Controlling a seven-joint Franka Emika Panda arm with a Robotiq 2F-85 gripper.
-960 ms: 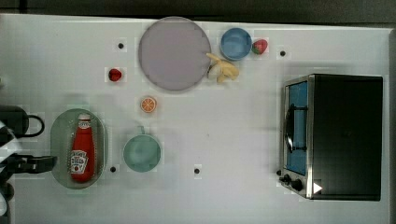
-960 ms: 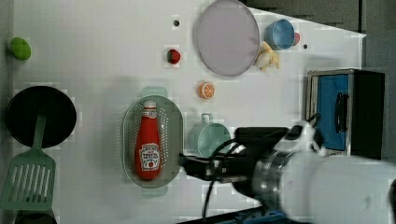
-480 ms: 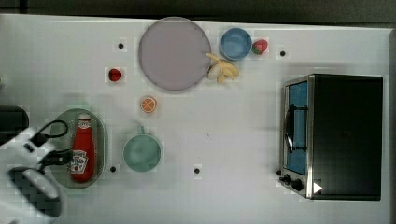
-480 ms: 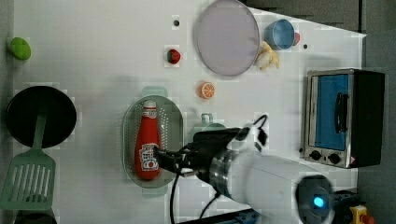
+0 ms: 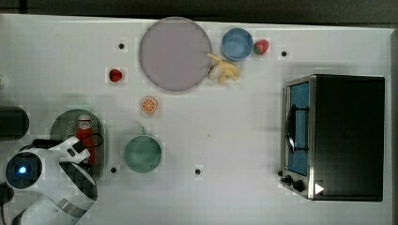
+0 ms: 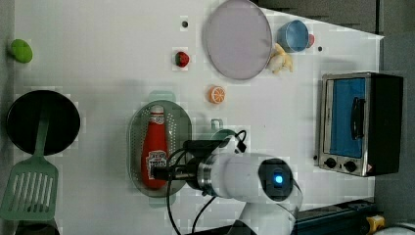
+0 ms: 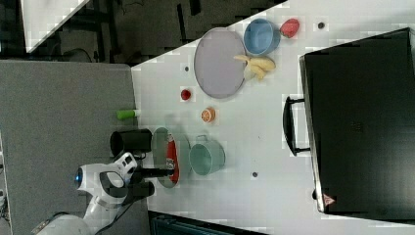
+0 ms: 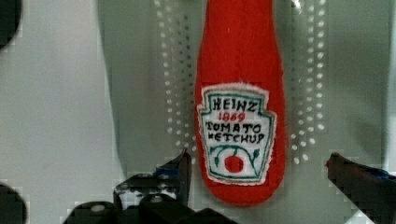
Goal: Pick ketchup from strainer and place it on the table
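One ketchup bottle (image 6: 155, 152) on the whole bench (image 6: 98, 58), and it's lying flat inside the one pale green strainer (image 6: 133, 147), cap end toward the left view's top. In the wrist view the ketchup (image 8: 238, 116) sits right over the perforated bottom with its label facing up.

One arm, and its gripper (image 8: 259, 175) hangs over the fat end of the bottle with the fingers (image 8: 180, 170) spread wide, one on each side and nothing between them pinched. They don't touch the bottle.

Counting the rest in the top view: one teal cup (image 5: 142, 153) just beside the strainer on the top view's right, one orange slice (image 5: 149, 105) above that, one big grey-lilac plate (image 5: 175, 54), one blue bowl (image 5: 237, 44), one bunch of bananas (image 5: 224, 70) between plate and bowl, and two strawberries: one (image 5: 115, 75) on the plate's left, one (image 5: 261, 46) touching the bowl. One toaster oven (image 5: 333, 136) sits well apart on the top view's right.

Left view adds one black pan (image 6: 43, 122), one green spatula (image 6: 30, 188) and one lime-green thing (image 6: 21, 50) along the left view's left edge.

Closest clutter is the cup, right next to the arm's wrist.
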